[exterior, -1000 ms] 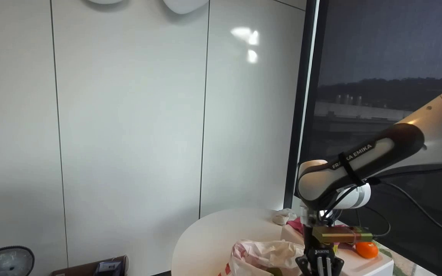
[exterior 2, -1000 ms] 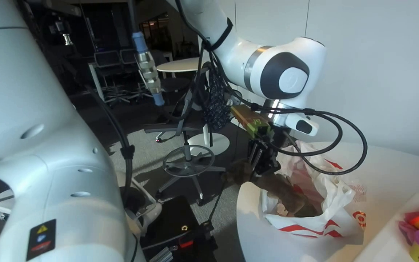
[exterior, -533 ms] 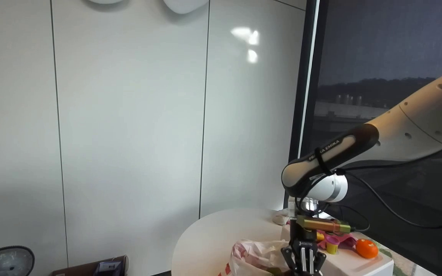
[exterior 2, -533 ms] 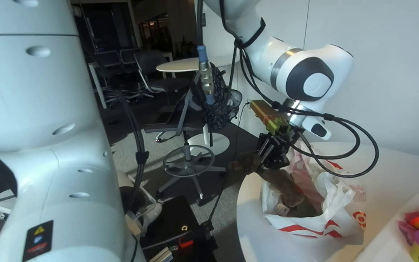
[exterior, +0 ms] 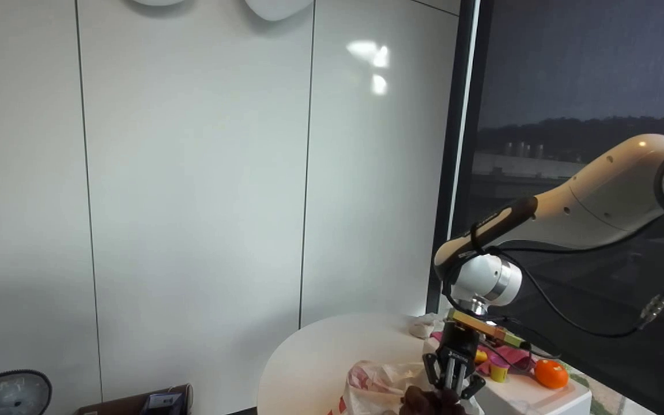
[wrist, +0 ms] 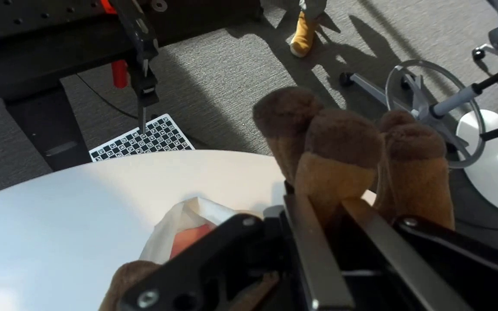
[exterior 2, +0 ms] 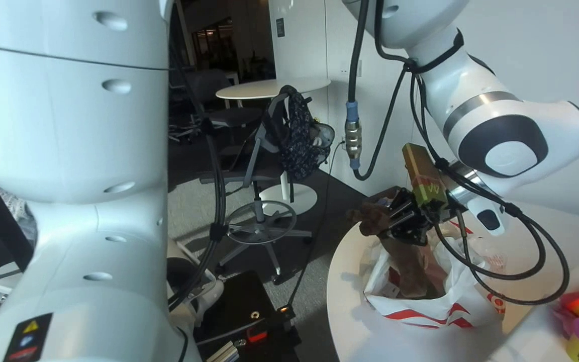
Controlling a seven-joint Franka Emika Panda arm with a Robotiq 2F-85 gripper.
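Brown plush toy: In an exterior view, a soft brown plush toy [exterior 2: 406, 261] lies right of centre, its upper end bunched at the gripper, its long lower part hanging into the mouth of an open white plastic bag with red markings [exterior 2: 435, 309]. It probably droops because it is limp and held near one end.
White bag: It stands on a round white table [exterior 2: 347, 311], lower right, mouth upward; its folds, or whatever lies inside, likely keep it open.
White robot arm: The jointed white robot arm [exterior 2: 445, 85] descends from the top edge, bends at a rounded wrist on the right, and slants the black two-fingered gripper [exterior 2: 389, 223] toward lower left, above the bag.
Orange object: In an exterior view, a glossy round orange object [exterior: 551, 374] sits lower right on a white box [exterior: 539, 397]. Here the arm reaches in from the right edge; the gripper points mostly down, the plush toy at the bottom edge.
Silver fingers: In the wrist view, two silver metal fingers [wrist: 318, 263] rise from the bottom edge, right of centre, nearly together, pinching tan-sided plush between their tips, presumably because this part squeezes narrow.
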